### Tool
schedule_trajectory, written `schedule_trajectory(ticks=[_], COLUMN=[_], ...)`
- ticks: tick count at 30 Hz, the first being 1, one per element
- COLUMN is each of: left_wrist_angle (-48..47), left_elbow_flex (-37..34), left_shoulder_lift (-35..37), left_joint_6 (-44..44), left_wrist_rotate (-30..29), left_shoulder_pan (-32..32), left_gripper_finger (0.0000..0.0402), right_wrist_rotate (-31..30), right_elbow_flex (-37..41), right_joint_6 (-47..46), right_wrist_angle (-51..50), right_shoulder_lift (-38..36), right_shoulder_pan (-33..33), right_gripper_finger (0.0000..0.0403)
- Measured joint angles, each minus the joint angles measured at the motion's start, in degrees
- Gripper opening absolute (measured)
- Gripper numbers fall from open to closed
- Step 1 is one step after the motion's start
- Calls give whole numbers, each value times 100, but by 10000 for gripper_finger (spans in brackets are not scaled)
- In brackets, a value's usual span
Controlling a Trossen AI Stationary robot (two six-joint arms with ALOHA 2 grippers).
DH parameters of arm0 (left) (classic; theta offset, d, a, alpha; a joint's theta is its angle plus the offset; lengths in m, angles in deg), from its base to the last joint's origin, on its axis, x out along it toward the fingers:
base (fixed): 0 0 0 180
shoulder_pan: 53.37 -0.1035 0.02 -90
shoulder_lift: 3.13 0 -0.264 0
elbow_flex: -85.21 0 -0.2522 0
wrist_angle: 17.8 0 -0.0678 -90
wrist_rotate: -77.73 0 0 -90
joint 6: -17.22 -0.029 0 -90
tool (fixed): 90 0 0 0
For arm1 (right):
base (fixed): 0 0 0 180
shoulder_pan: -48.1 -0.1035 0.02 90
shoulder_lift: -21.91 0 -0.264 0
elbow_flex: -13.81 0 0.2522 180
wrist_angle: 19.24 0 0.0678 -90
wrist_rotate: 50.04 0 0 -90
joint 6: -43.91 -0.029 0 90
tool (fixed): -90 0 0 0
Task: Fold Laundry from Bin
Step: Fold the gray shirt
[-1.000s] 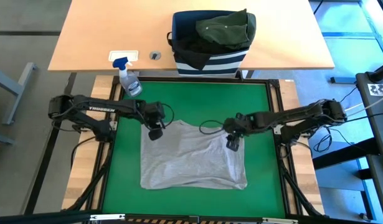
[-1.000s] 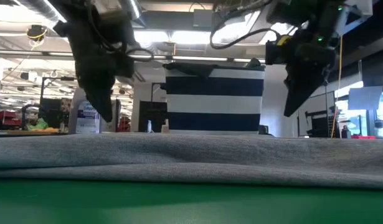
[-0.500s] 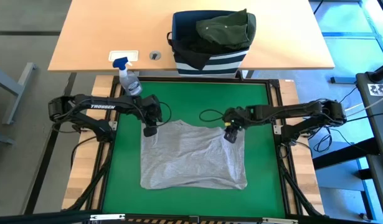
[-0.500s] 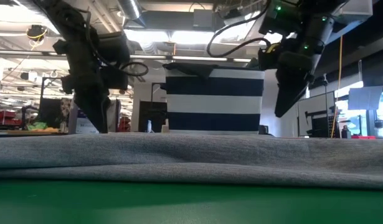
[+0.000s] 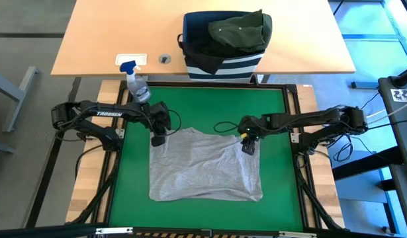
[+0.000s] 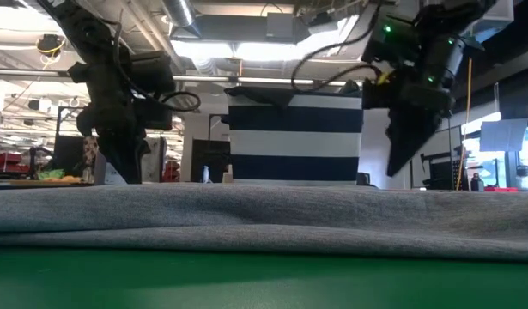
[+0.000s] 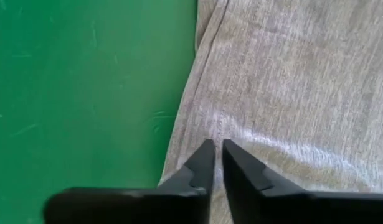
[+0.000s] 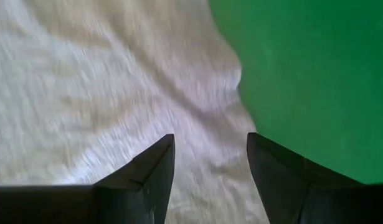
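The light grey cloth garment (image 5: 204,165) lies spread flat on the green table mat (image 5: 134,119), filling the lower centre of the high view, its upper edge rumpled. The left gripper (image 5: 159,139) sits at the garment's upper left corner; in the left wrist view its fingers (image 7: 200,163) are drawn nearly together on a hem ridge close to the cloth's edge, so it appears pinched on the fabric. The right gripper (image 5: 247,148) stands over the upper right corner with its fingers (image 8: 147,168) spread wide above the cloth, gripping nothing. The navy fabric bin with white stripes (image 5: 223,66) rests on the pale wooden table at the top centre of the frame, a dark olive green garment (image 5: 239,28) heaped on its rim over a black one (image 5: 198,45). Risks, as judged: the left pinch is narrow and near the hem, so a lift could let it slip out or catch one layer only. If the left side rises before the right jaws close, the garment would skew and bunch. The clear spray bottle with a blue nozzle (image 5: 136,82) stands just beyond the left arm, and a wide swing could topple it.
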Motion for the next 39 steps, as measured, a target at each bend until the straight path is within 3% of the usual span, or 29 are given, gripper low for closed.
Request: schedule_trajectory(ticks=[18, 22, 28, 33, 39], left_wrist_angle=[-295, -288, -276, -245, -109], left_elbow_flex=[233, 178, 136, 136, 136], left_shoulder_lift=[762, 596, 144, -247, -373], left_joint_6=[142, 187, 305, 276, 26], left_wrist_rotate=[-732, -445, 141, -467, -859], left_shoulder_pan=[0, -17, -15, -15, -13], left_gripper_finger=[5, 30, 104, 150, 163], right_wrist_rotate=[-614, -571, -180, -131, 6], right_elbow_flex=[731, 731, 731, 731, 727], right_joint_6=[168, 159, 155, 173, 197], right_wrist_angle=[297, 329, 329, 329, 321], right_shoulder_lift=[0, -2, -2, 46, 250], right_shoulder_pan=[129, 285, 424, 413, 413], right_gripper_finger=[198, 198, 198, 198, 198])
